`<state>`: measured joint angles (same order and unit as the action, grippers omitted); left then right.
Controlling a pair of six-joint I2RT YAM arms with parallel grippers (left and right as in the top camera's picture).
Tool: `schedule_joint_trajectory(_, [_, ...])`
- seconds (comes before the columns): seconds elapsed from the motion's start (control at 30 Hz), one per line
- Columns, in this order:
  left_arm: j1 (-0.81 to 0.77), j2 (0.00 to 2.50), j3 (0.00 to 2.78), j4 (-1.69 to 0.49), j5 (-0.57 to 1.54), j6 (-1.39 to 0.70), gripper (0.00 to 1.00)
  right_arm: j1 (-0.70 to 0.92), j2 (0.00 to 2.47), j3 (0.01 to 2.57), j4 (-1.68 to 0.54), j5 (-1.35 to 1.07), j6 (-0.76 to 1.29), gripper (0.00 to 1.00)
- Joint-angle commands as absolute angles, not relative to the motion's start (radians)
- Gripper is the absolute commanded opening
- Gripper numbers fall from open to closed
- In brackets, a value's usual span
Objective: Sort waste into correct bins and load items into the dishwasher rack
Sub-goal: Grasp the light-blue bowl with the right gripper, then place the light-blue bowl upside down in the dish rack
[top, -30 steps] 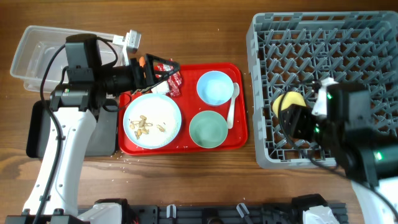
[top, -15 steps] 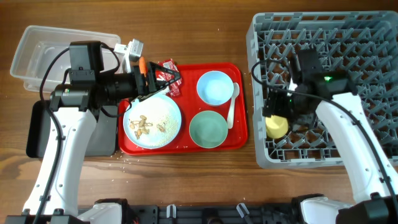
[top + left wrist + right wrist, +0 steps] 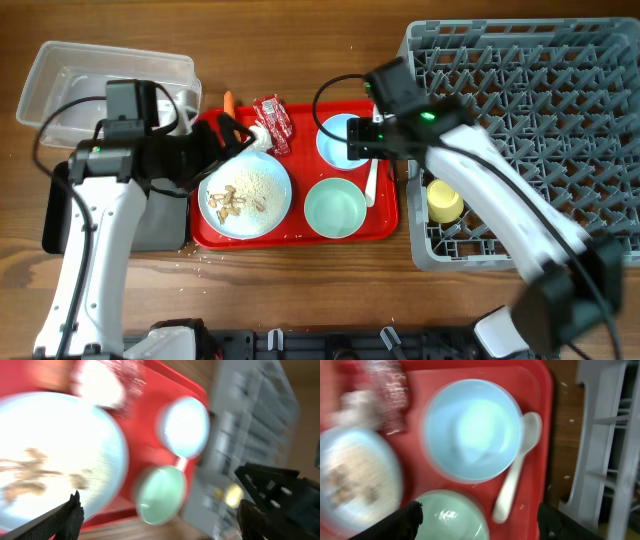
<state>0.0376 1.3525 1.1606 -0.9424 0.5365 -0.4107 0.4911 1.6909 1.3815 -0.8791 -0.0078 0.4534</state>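
The light blue plate [image 3: 246, 195] with beige scraps, the light blue bowl [image 3: 340, 145], the pale green bowl [image 3: 335, 210] and the white spoon [image 3: 371, 185] sit on the red tray. The tissue [image 3: 258, 137], red wrapper [image 3: 272, 120] and carrot [image 3: 229, 100] lie at the tray's far left corner. The yellow cup [image 3: 444, 200] lies in the grey rack [image 3: 540, 90]. My left gripper [image 3: 228, 140] is open and empty, just left of the tissue. My right gripper [image 3: 365, 140] is open and empty above the blue bowl [image 3: 470, 430] and spoon [image 3: 515, 475].
The clear tub [image 3: 90, 80] stands at the far left, with the black tray [image 3: 55, 215] in front of it, partly under my left arm. The red tray [image 3: 385, 225] lies between the bins and the rack. Crumbs lie on the wood below the tray.
My right gripper let go of the yellow cup in the rack and swung left over the red tray. My left gripper drew back a little to the left.
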Motion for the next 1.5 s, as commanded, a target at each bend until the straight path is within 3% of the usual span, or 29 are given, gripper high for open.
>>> schedule_joint_trajectory(0.0, [0.131, 1.257, 1.166, -1.044, 0.224, -0.461, 1.00, 0.480, 1.836, 1.376, -0.793, 0.073, 0.551, 0.76])
schedule_joint_trajectory(0.2, [0.287, 1.192, 1.165, -1.071, 0.121, -0.457, 1.00, 0.479, 1.983, 1.376, -0.729, 0.081, 0.580, 0.61])
schedule_joint_trajectory(0.23, [0.296, 1.192, 1.165, -1.071, 0.121, -0.457, 1.00, 0.479, 1.996, 1.376, -0.725, 0.075, 0.580, 0.54])
schedule_joint_trajectory(0.27, [0.302, 1.195, 1.165, -1.071, 0.121, -0.457, 1.00, 0.479, 2.008, 1.376, -0.719, 0.062, 0.580, 0.40])
schedule_joint_trajectory(0.33, [0.304, 1.198, 1.165, -1.070, 0.121, -0.457, 1.00, 0.478, 2.007, 1.377, -0.718, 0.056, 0.577, 0.04])
schedule_joint_trajectory(0.6, [0.304, 1.198, 1.165, -1.045, 0.121, -0.457, 1.00, 0.448, 1.683, 1.403, -0.763, 0.242, 0.558, 0.04])
schedule_joint_trajectory(0.83, [0.304, 1.198, 1.165, -1.045, 0.121, -0.457, 1.00, 0.418, 1.436, 1.402, -0.841, 0.964, 0.413, 0.04])
schedule_joint_trajectory(0.97, [0.304, 1.198, 1.165, -1.045, 0.121, -0.457, 1.00, 0.320, 1.484, 1.393, -0.880, 1.258, 0.315, 0.04])
schedule_joint_trajectory(1.1, [0.304, 1.198, 1.165, -1.045, 0.121, -0.457, 1.00, 0.196, 1.588, 1.393, -0.785, 1.208, 0.299, 0.04])
schedule_joint_trajectory(1.2, [0.304, 1.198, 1.165, -1.045, 0.121, -0.457, 1.00, 0.121, 1.692, 1.393, -0.682, 1.215, 0.107, 0.04])
schedule_joint_trajectory(1.47, [0.304, 1.198, 1.165, -1.045, 0.121, -0.457, 1.00, 0.098, 1.888, 1.393, -0.403, 1.347, -0.197, 0.04])
